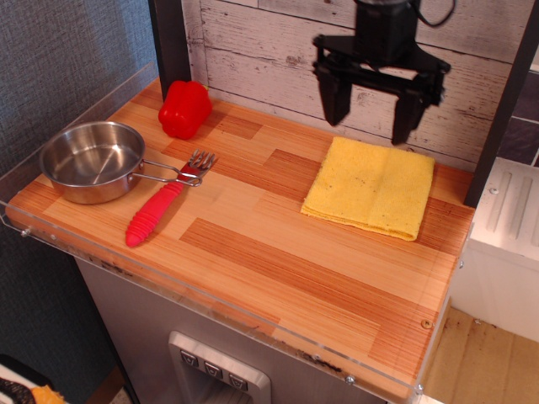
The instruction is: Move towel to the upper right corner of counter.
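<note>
Count on the counter [278,278]: one towel, one steel pan, one fork, one red pepper; four things in all.
Towel [370,187]: one, bright yellow, folded flat into a rough square, with a crease running down its middle and a few faint dark specks; the layered edge shows along its near side.
Towel's place: flat on the wood at the far right corner of the counter, near the plank wall and the dark post at the right; nothing touches it.
Pincer [366,108]: one, black, with its two fingers spread wide and pointing down; it grips nothing and hangs in the air above the towel's far edge, clear of the cloth.
Steel pan [93,160]: one, round, at the left end, its wire handle reaching right.
Fork [167,206]: one, red ribbed handle, metal tines lying by the end of the pan's handle.
Red pepper [184,108]: one, glossy, at the far left by the wall.
Counter: strips of light and reddish wood, with a clear rim along its edges.
</note>
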